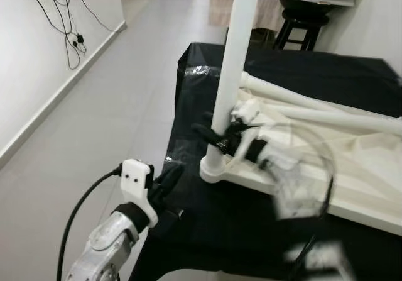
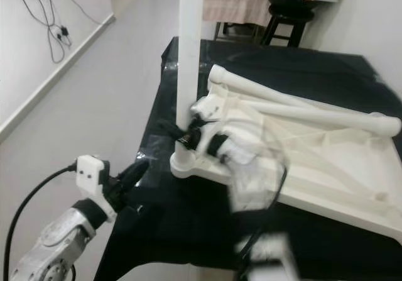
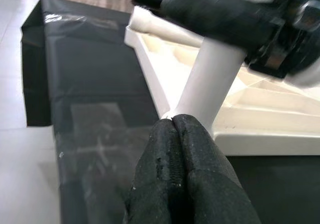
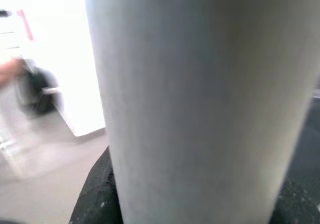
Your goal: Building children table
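Between right tool (image 1: 217, 137) fingers: upright table leg (image 1: 235, 61).

Bright, even daylight; my right arm (image 1: 295, 187) smears with motion blur, and glare sheens the bench's black cover (image 1: 201, 70).

Grey tiled floor (image 1: 113, 105), white wall (image 1: 38, 55) with dangling cables (image 1: 66, 23).
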Controlling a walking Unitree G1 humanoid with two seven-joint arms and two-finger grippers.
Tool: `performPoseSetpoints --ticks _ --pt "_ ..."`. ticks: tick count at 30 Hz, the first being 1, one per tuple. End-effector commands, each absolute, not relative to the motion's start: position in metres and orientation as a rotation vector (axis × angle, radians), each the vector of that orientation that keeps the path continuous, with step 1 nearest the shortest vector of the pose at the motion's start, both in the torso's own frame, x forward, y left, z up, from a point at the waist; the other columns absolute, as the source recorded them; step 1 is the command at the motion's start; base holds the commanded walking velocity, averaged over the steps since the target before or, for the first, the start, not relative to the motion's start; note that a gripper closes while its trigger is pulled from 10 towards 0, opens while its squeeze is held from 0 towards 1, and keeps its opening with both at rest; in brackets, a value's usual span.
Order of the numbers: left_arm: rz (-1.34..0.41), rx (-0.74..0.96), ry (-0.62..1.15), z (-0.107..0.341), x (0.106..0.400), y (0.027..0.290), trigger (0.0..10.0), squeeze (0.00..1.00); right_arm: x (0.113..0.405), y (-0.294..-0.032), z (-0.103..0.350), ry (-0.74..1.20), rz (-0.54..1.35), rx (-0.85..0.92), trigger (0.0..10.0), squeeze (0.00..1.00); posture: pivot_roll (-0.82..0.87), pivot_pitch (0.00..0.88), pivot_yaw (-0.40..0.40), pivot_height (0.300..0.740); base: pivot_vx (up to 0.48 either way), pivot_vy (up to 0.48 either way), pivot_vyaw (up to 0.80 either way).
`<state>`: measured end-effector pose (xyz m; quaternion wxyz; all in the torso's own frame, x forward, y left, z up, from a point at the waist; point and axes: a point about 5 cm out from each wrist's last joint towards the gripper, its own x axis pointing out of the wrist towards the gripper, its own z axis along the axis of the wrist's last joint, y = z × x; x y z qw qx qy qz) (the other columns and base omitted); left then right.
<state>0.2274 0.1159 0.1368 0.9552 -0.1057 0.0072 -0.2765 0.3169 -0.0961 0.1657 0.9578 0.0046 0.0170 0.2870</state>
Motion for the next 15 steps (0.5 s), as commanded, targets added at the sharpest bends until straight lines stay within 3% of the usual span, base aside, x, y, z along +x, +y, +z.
performPoseSetpoints --ticks 1,3,9,10,11,15 --pt "-0.566 -0.219 0.031 0.134 0.227 0.118 10.0 0.00 0.301 -0.124 0.119 0.303 0.350 -0.135 0.0 0.00 0.02 0.103 -0.043 0.740 0.000 0.000 0.00" --pt "-0.574 -0.221 0.036 0.134 0.228 0.117 10.0 0.00 0.314 -0.117 0.131 0.267 0.453 -0.134 0.0 0.00 0.02 0.082 -0.046 0.740 0.000 0.000 0.00" --pt "-0.579 -0.216 0.039 0.133 0.228 0.116 10.0 0.00 0.320 -0.104 0.129 0.281 0.503 -0.115 0.0 0.00 0.05 0.085 -0.059 0.740 0.000 0.000 0.00" --pt "-0.570 -0.213 0.035 0.133 0.228 0.116 10.0 0.00 0.320 -0.099 0.130 0.278 0.511 -0.098 10.0 0.00 0.06 0.082 -0.059 0.740 0.000 0.000 0.00" --pt "-0.565 -0.211 0.033 0.133 0.228 0.116 10.0 0.00 0.320 -0.092 0.134 0.254 0.562 -0.059 10.0 1.00 0.06 0.079 -0.056 0.740 0.000 0.000 0.00" --pt "-0.563 -0.211 0.032 0.134 0.229 0.116 10.0 0.00 0.320 -0.078 0.149 0.188 0.700 0.012 10.0 1.00 0.05 0.079 -0.056 0.740 0.000 0.000 0.00"
